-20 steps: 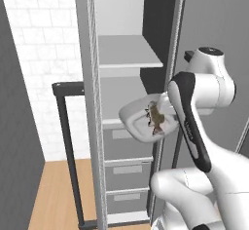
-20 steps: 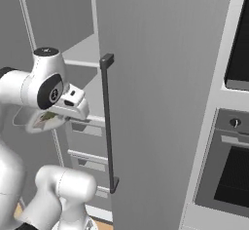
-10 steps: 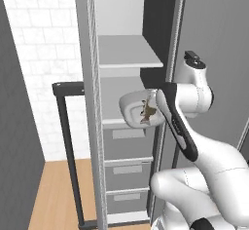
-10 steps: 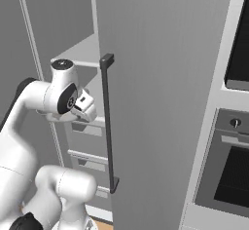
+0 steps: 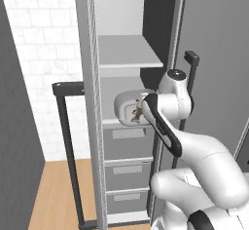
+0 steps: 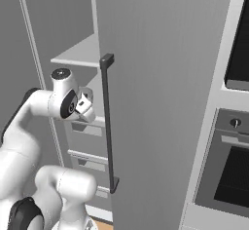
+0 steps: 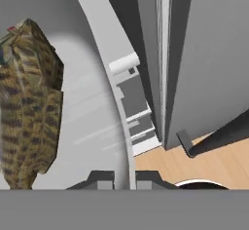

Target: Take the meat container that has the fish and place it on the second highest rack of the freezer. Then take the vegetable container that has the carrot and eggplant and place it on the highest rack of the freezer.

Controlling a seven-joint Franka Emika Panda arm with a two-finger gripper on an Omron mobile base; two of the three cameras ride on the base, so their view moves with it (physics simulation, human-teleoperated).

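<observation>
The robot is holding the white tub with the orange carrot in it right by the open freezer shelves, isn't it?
Not quite. The white round tub holds a mottled brown fish, not a carrot; the hand view shows it lying inside. The rest is right: the fingers are pinched on the tub's rim, right by the tall grey freezer and its open shelves.

Base views from behind left and right, facing the freezer (image 5: pixel 92 126) shelves; hand view close along fingers (image 7: pixel 102 179) gripping tub (image 7: pixel 104 53) rim.
</observation>
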